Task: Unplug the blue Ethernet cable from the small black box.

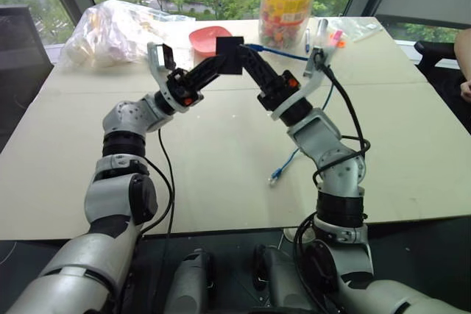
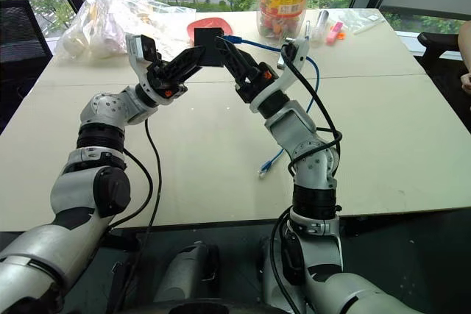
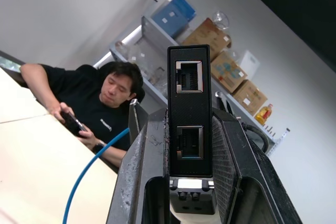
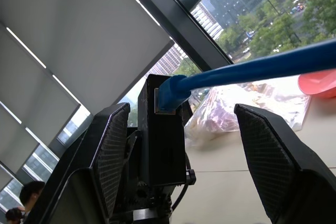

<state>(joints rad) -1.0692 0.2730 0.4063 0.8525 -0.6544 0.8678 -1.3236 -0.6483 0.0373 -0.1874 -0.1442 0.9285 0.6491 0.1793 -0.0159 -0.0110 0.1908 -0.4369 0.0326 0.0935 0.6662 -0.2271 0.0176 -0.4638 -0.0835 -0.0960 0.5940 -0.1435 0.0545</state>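
- The left gripper (image 1: 224,55) was clamped tight on the small black box (image 1: 229,54), holding it up in the air above the far half of the table (image 1: 221,145), close in front of the red bowl (image 1: 208,37).
- In the left wrist view the box (image 3: 189,110) stood on edge between the two black fingers (image 3: 231,150), and both sockets on the face shown there were bare.
- The blue Ethernet cable (image 4: 252,69) was plugged into the box's opposite side, its blue boot seated in a socket in the right wrist view.
- From the box the cable ran away toward the robot's right, looped behind the right arm, and dropped to the tabletop, where its free clear plug (image 1: 274,178) lay loose.
- The right gripper (image 2: 229,53) was up at the box with its fingers spread wide, one on either side of the plug end, gripping nothing.
- A large clear jar with an orange top (image 1: 287,1) and a crumpled plastic bag (image 1: 118,31) sat along the far edge.
- A seated person in a black shirt (image 3: 100,103) held a small device.
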